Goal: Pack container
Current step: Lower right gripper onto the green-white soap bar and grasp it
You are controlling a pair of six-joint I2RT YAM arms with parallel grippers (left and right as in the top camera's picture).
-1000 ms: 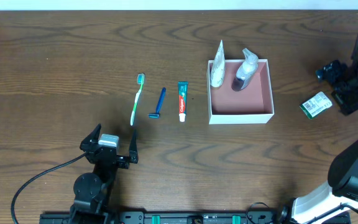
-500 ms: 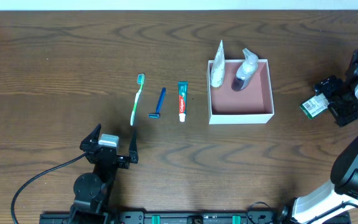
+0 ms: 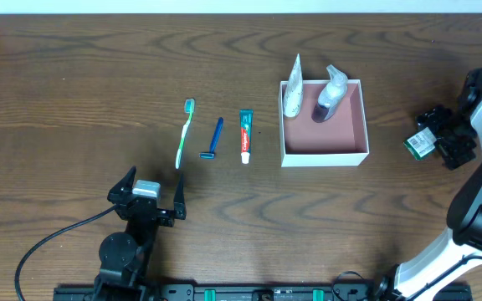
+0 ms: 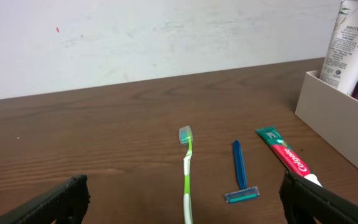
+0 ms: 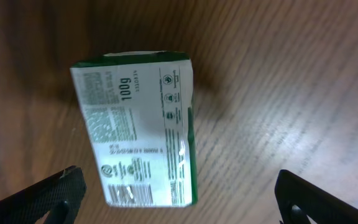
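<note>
Right gripper [image 3: 430, 140] gapes wide, the green-and-white packet [image 5: 138, 124] between its fingers, well right of the container [image 3: 333, 138]. That box sits mouth up, square to the table edges, with no long axis. Left gripper [image 3: 152, 180] hangs open near the toothbrush [image 3: 184, 132].

Inside the container [image 3: 335, 134], a tube [image 3: 292, 94] and bottle [image 3: 329, 99] crowd the far wall; the rest lies open.

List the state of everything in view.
container, open, holds tube and bottle
tube, standing against container wall
bottle, standing in container
toothbrush, flat on table
razor, flat on table
toothpaste, flat on table
packet, flat on table, ungripped
left end effector, open, empty
right end effector, open over packet
</note>
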